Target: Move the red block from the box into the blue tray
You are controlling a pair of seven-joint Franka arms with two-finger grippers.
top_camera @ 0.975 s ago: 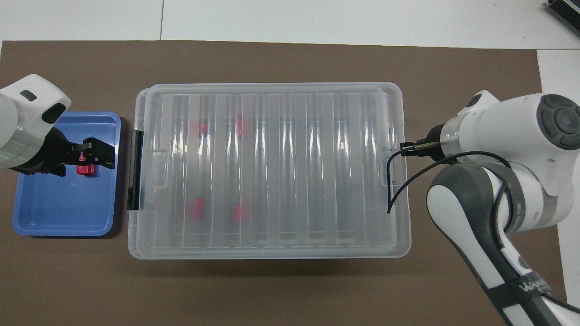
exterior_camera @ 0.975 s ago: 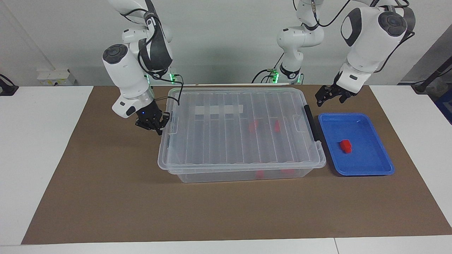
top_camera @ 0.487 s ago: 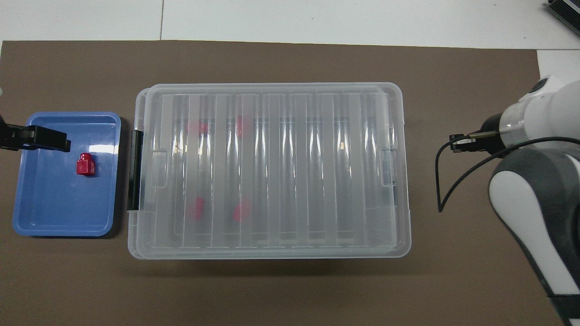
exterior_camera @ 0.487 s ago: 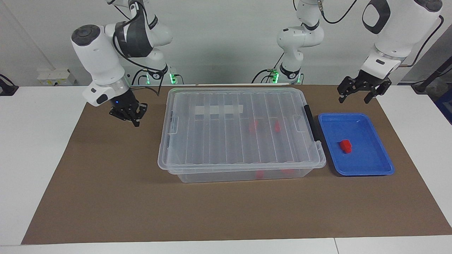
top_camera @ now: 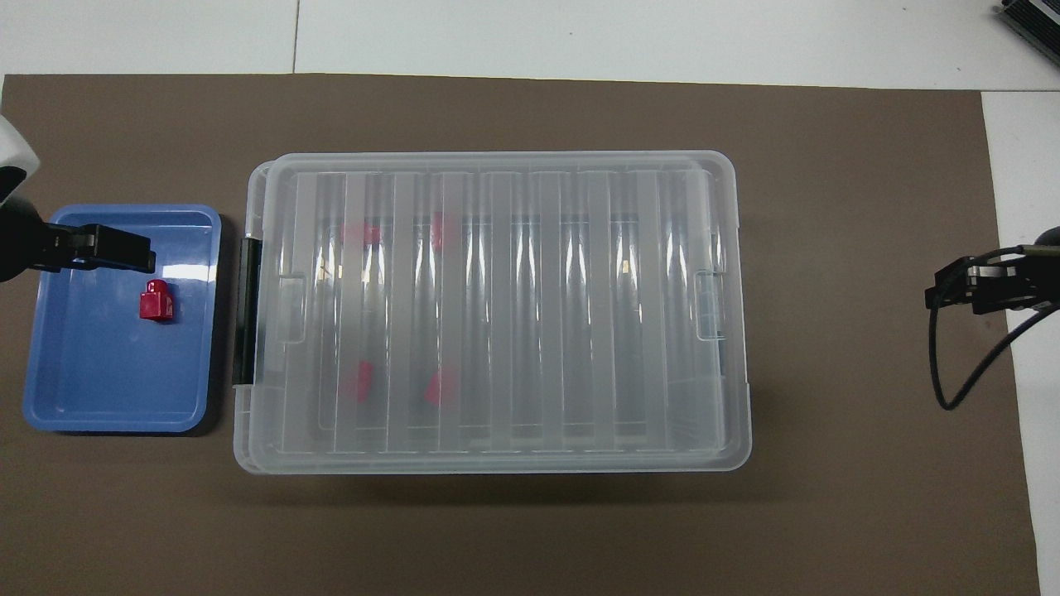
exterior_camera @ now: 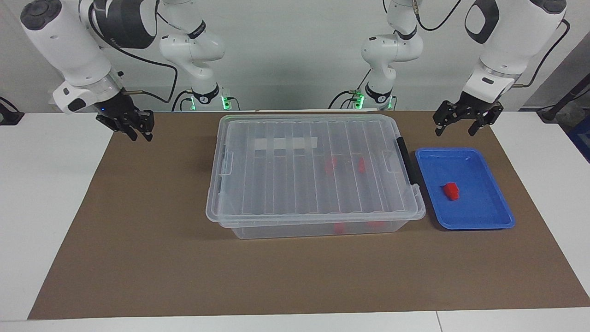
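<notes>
Red block in the blue tray; box lidded; both arms pulled up and clear.

Your red block [exterior_camera: 451, 191] lies loose inside the blue tray [exterior_camera: 488, 223], apart from its rim, so the placing looks done; the box [exterior_camera: 318, 175] sits just beside the tray with its lid [top_camera: 497, 248] on and four more red blocks [exterior_camera: 345, 165] inside; the left gripper [exterior_camera: 462, 121] hangs over the counter [exterior_camera: 138, 258] by the tray, jaws spread and empty; the right gripper [exterior_camera: 132, 123] hangs over the counter's other end holding nothing; I cannot tell how wide its jaws stand.

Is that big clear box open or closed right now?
Closed. The ribbed lid sits flat on the box, its edges lining up with the rim all round, and red blocks inside show only blurred through it.
</notes>
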